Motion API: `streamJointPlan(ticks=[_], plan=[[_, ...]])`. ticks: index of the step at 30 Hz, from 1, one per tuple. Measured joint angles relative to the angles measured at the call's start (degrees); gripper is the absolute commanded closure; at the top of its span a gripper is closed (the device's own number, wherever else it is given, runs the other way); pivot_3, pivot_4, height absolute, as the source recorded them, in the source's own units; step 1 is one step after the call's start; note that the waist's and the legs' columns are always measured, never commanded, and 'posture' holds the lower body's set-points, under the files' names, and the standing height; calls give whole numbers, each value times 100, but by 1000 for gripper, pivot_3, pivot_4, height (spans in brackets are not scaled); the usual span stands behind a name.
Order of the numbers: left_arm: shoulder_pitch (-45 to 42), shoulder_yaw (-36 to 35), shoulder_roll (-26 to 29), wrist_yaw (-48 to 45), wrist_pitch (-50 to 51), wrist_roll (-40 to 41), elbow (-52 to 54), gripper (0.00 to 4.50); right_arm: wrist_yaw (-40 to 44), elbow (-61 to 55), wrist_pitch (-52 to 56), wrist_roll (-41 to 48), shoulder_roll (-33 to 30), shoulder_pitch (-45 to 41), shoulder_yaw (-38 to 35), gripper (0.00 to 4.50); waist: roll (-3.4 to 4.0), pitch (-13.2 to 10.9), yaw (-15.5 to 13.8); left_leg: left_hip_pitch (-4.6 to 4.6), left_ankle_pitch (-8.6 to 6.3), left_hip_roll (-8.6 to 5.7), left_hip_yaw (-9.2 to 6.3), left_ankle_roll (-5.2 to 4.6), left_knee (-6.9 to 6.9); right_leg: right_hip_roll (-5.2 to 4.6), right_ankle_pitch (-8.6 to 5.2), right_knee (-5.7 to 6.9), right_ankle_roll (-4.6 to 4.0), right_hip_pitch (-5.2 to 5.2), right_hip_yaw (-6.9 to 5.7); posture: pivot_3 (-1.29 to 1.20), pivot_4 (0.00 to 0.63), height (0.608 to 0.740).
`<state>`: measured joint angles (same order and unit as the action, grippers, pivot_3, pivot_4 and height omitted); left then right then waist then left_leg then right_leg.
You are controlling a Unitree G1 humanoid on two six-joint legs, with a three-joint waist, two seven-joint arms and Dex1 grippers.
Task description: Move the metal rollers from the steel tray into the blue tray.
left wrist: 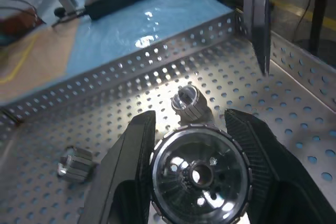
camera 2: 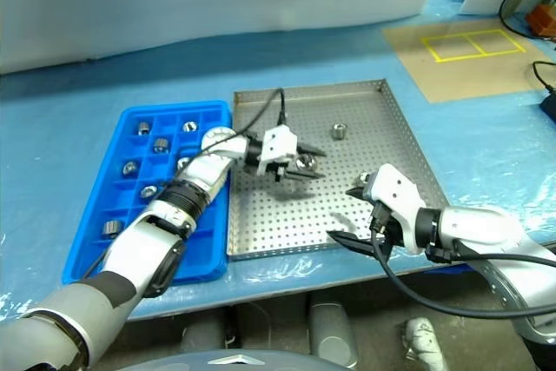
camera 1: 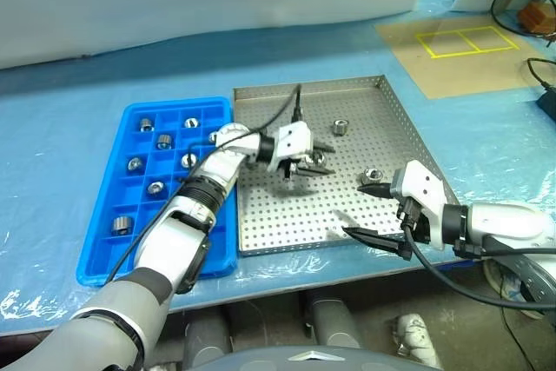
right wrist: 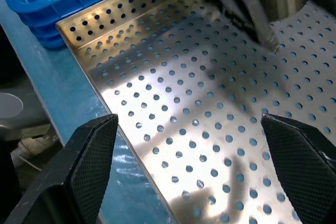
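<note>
Jaws on your left gripper [camera 1: 306,162] were clamped on one roller [left wrist: 199,174], a finger [left wrist: 128,166] pressed to each side of it. Its bore faced straight back at the wrist camera, so its long axis ran along the fingers, close to level and aimed toward your right.

Left arm: it reached in across the blue tray [camera 1: 109,254], forearm angled toward the far right, wrist bent so the gripper pointed sideways over the middle of the steel tray [camera 1: 395,115]. The held roller looked clear of the dotted floor.

Right gripper [camera 1: 375,212]: jaws spread wide, not quite fully, nothing between them. In the right wrist view both fingers [right wrist: 92,153] framed bare perforated floor near the steel tray's near rim. Right forearm came in from the near right corner, gripper tilted downward and toward the left.

Loose rollers in the steel tray:
- one [camera 1: 341,126] toward the far side, standing on end, hole up;
- one [camera 1: 371,176] just beyond the right gripper's far fingertip, standing on end, hole up.

Blue tray lay just left of the steel tray, long sides touching or nearly so. Several rollers [camera 1: 163,141] sat singly in its compartments, mostly upright with holes up; one near the front left [camera 1: 122,225] lay on its side.
</note>
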<state>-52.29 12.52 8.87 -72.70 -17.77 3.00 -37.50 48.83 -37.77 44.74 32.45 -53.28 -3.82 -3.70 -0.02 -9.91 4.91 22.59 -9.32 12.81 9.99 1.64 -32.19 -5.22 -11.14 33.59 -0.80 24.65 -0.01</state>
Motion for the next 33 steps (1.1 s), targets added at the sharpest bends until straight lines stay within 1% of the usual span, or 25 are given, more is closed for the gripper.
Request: streamJointPlan(ticks=[3, 4, 6, 7, 9, 11, 13, 14, 16, 18, 22, 24, 30, 33], plan=[[394, -107, 479, -96, 822, 370, 1143, 2751, 246, 460, -279, -197, 146, -603, 542, 0, 3, 0, -72, -20, 3, 4, 2, 9, 4, 6, -1, 19, 2, 1, 5, -296, 150, 740], [475, -124, 572, -97, 970, 422, 1307, 2751, 291, 568, -338, -240, 188, -707, 626, 0, 3, -1, -100, -22, 3, 5, 3, 13, 3, 8, -1, 21, 1, 1, 8, -276, 150, 740], [840, -223, 964, -6, 1501, 549, 1863, 2751, 505, 1022, -605, -457, 362, -1185, 1009, 0, 4, -2, -159, -26, 5, 4, 3, 42, 1, 4, -1, 35, 1, 0, 7, -257, 150, 740], [974, -284, 1091, 67, 1664, 590, 2061, 2751, 589, 1195, -706, -542, 435, -1338, 1145, 0, 4, -2, -196, -26, 7, 5, 3, 46, -1, 4, 0, 38, 0, 1, 8, -189, 150, 740], [1260, -422, 1357, 278, 2025, 652, 2516, 2751, 769, 1588, -946, -735, 642, -1643, 1405, 0, 4, -3, -310, -26, 8, 4, 3, 49, -5, 1, 1, 47, -3, 1, 8, -132, 150, 740], [1505, -589, 1521, 493, 2321, 733, 2972, 2751, 922, 1958, -1160, -906, 850, -1922, 1629, 0, 3, -4, -431, -27, 9, 4, 3, 52, -6, -1, 1, 57, -3, 3, 6, 4, 150, 740], [1695, -766, 1671, 672, 2571, 824, 3385, 2751, 1065, 2212, -1327, -1024, 1010, -2132, 1832, 0, 3, -7, -649, -27, 13, 9, 3, 58, -5, -2, 0, 64, -3, 4, 2, 39, 150, 740], [2514, -1125, 2106, 893, 3022, 1010, 4508, 2751, 1306, 2712, -1629, -1189, 1465, -2599, 2132, 0, -10, -8, -588, -28, 8, 7, 8, 68, -5, 4, -2, 88, -6, 35, 5, 83, 150, 740], [3189, -1343, 2399, 1033, 3471, 1238, 5426, 2751, 1518, 3189, -1878, -1338, 1691, -2808, 2346, 0, -12, -12, -674, -14, 15, 16, 3, 82, 1, 0, -25, 116, -11, 52, -3, 128, 150, 740], [3714, -1587, 2695, 1187, 3815, 1400, 6069, 2751, 1710, 3631, -2111, -1475, 1915, -3023, 2479, 0, -10, -15, -815, -7, 29, 41, -3, 105, 2, 18, -28, 126, -17, 55, -24, 163, 150, 740], [4677, -2452, 3288, 1364, 4152, 1594, 6603, 2751, 2015, 4178, -2497, -1666, 2284, -3363, 2586, 0, -10, -15, -967, -11, 42, 66, -3, 128, 1, 27, -28, 132, -19, 46, -45, 224, 150, 740], [5363, -2919, 3478, 1389, 4266, 1616, 6718, 2751, 2160, 4404, -2630, -1729, 2420, -3415, 2595, 0, -10, -16, -1031, -12, 41, 64, -2, 128, 1, 26, -29, 129, -18, 44, -43, 242, 150, 740], [6498, -3568, 3469, 1561, 4258, 1729, 7078, 2751, 2412, 4708, -2807, -1874, 2768, -3555, 2640, 0, -14, -17, -1215, -3, 42, 75, -5, 130, 2, 31, -29, 126, -18, 46, -52, 288, 150, 740], [6886, -3655, 3407, 1639, 4156, 1699, 7044, 2751, 2582, 4709, -2808, -1871, 2821, -3623, 2639, 0, -14, -17, -1247, -3, 42, 77, -6, 131, 5, 33, -30, 125, -18, 46, -54, 297, 150, 740]])
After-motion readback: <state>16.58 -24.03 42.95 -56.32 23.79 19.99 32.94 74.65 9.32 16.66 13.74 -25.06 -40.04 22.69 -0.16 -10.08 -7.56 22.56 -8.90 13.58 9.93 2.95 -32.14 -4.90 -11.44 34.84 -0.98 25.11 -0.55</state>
